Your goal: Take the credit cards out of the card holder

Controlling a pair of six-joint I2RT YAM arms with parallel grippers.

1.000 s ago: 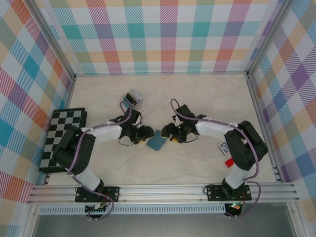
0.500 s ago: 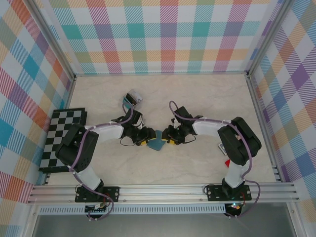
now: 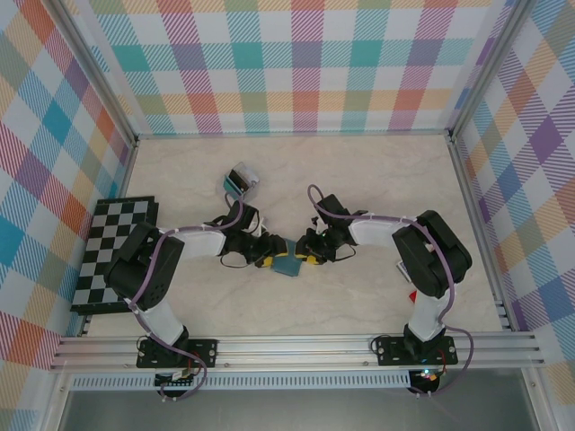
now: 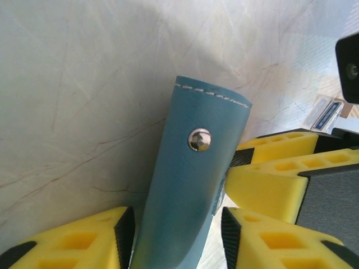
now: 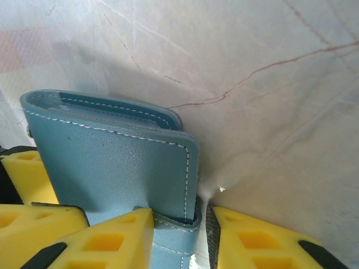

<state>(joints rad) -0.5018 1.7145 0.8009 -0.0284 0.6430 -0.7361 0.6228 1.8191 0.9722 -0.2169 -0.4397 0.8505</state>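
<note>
The slate-teal card holder [image 3: 288, 263] lies folded on the marble table between my two grippers. In the left wrist view its flap with a metal snap [image 4: 199, 139] runs between the yellow fingers of my left gripper [image 4: 175, 238]. One pad touches the flap and a thin gap shows at the other. My right gripper [image 5: 179, 227] is shut on the holder's closing tab [image 5: 176, 224] from the opposite side, and its fingers [image 4: 280, 174] show in the left wrist view too. No credit cards show inside the card holder [image 5: 112, 162]. A white and blue card [image 4: 325, 114] lies on the table beyond.
A small clear plastic box [image 3: 241, 179] sits behind the left arm. A checkerboard [image 3: 112, 254] lies at the left edge. A patterned card [image 3: 404, 267] and a red piece [image 3: 414, 294] lie beside the right arm's base. Aluminium rails border the table.
Both grippers have moved inward onto the card holder from either side and narrowed their jaws. The holder has shifted slightly toward the near edge.
</note>
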